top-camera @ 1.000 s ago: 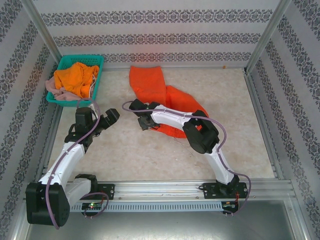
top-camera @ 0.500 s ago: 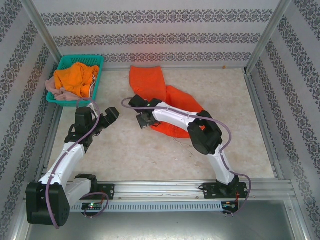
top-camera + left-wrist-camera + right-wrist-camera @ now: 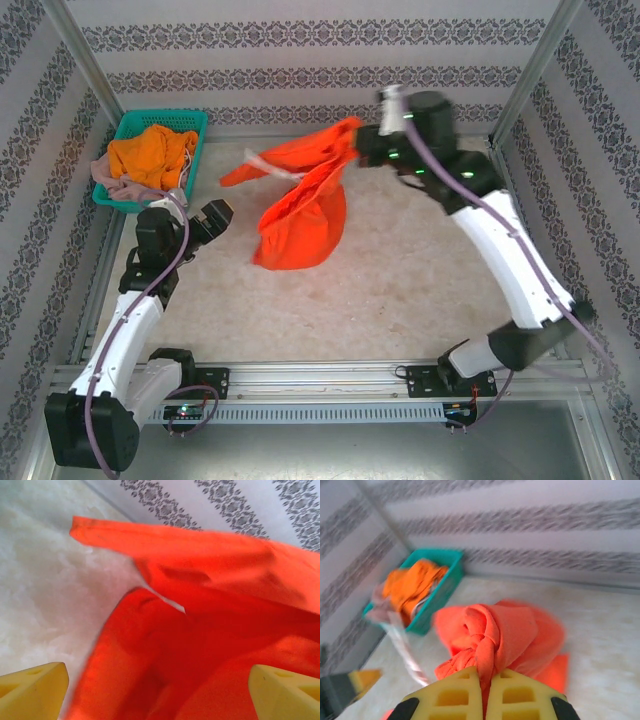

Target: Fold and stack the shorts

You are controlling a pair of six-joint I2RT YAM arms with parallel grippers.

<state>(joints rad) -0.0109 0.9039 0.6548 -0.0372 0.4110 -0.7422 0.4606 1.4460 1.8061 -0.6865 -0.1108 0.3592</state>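
Two yellow-padded fingers (image 3: 452, 692) of the right gripper (image 3: 484, 677) are pressed together on a bunched fold of the red-orange shorts (image 3: 505, 630); treat this tool as clamped on cloth. In the top view you see the right gripper (image 3: 360, 140) near the far wall, with its arm stretched in a long arc from its base at the near right edge, wrist high. The red-orange shorts (image 3: 300, 215) hang from that grip, one leg spread toward the left and the bulk drooping toward the table (image 3: 420, 270); whether the lowest fold touches the surface cannot be told. The left gripper (image 3: 215, 215) has its jaws wide apart and holds nothing; its arm reaches forward from the near left corner, the tool aimed at the hanging cloth. From the left wrist, the left gripper (image 3: 160, 695) frames the red-orange shorts (image 3: 200, 630) just ahead. In the far left corner stands the teal basket (image 3: 160, 115), holding the bright orange shorts (image 3: 150, 155) and the pink shorts (image 3: 105, 175), which drape over its near left rim.
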